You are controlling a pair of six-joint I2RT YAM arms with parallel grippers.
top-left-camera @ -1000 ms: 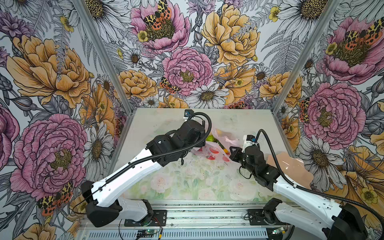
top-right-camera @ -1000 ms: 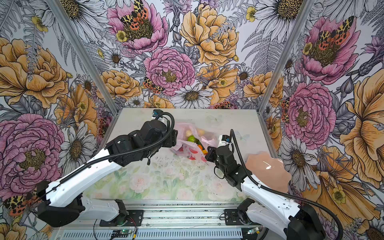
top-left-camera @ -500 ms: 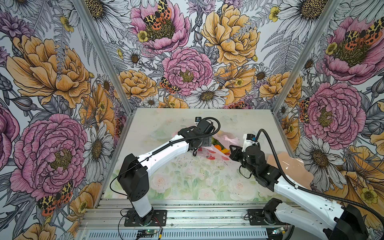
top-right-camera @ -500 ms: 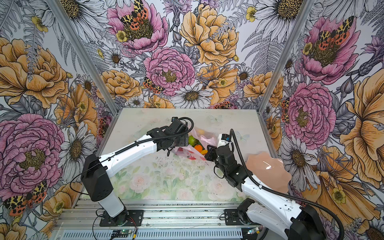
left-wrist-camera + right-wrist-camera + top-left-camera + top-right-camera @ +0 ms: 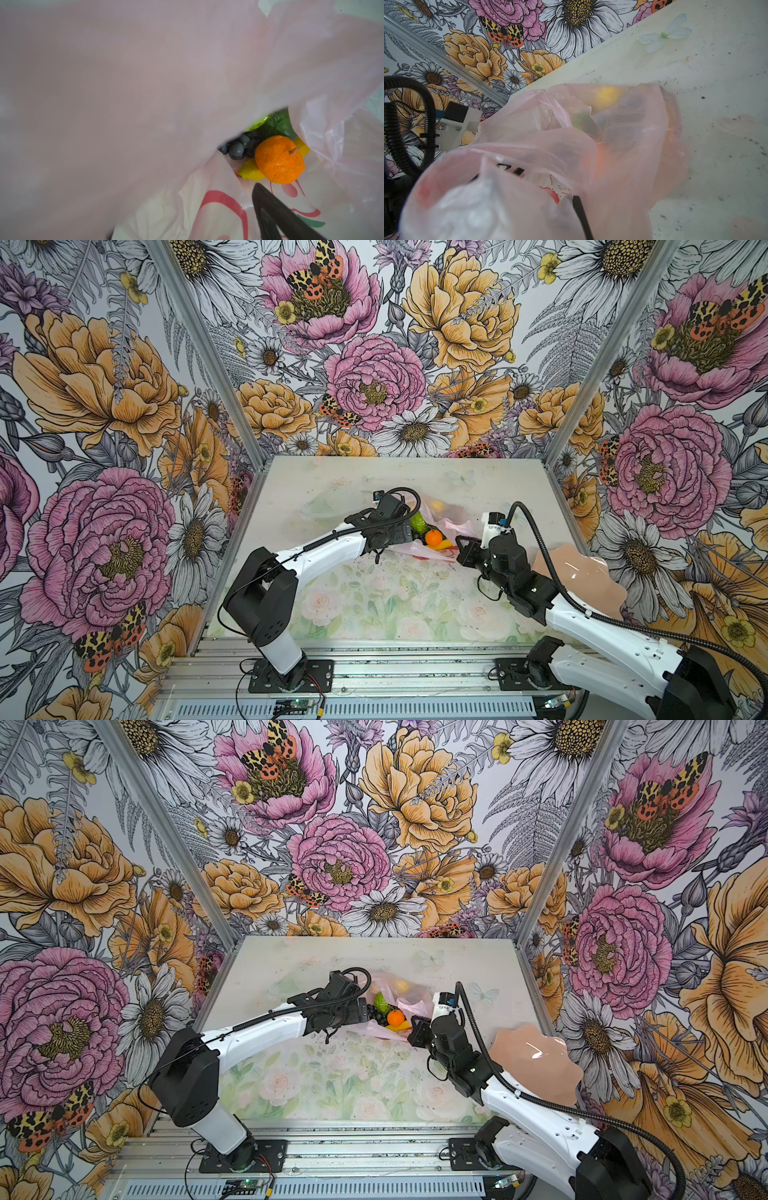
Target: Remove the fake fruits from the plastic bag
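Flowered walls [image 5: 124,406] close in a pale tabletop [image 5: 353,477] in both top views. Near its middle lies the pink bag [image 5: 451,526], with its mouth open upward, toward the front. The left hand [image 5: 406,536] sits at that mouth, just beside an orange [image 5: 434,537] and a green fruit [image 5: 417,521]. A lemon [image 5: 436,504] shows through the film farther back. The right hand [image 5: 460,548] touches the bag's near right edge. A peach dish [image 5: 582,580] sits at the tabletop's right edge, apart from the bag. In a top view, dark grapes [image 5: 376,1013] lie right at the left hand's tip.

From the left wrist, pink film fills most of the picture. Through the opening the orange [image 5: 279,160] rests on a banana [image 5: 249,172], with the grapes [image 5: 236,148] and the green fruit [image 5: 278,124] touching it, all inside the bag. One dark finger [image 5: 274,214] stands well off to the side and its partner is hidden by film. The hand looks spread and holds nothing.

From the right wrist, bag film [image 5: 623,145] bunches right against the hand, which is pressed together on a fold. Only one thin finger [image 5: 580,214] shows. The lemon [image 5: 608,94] shows blurred through the film.
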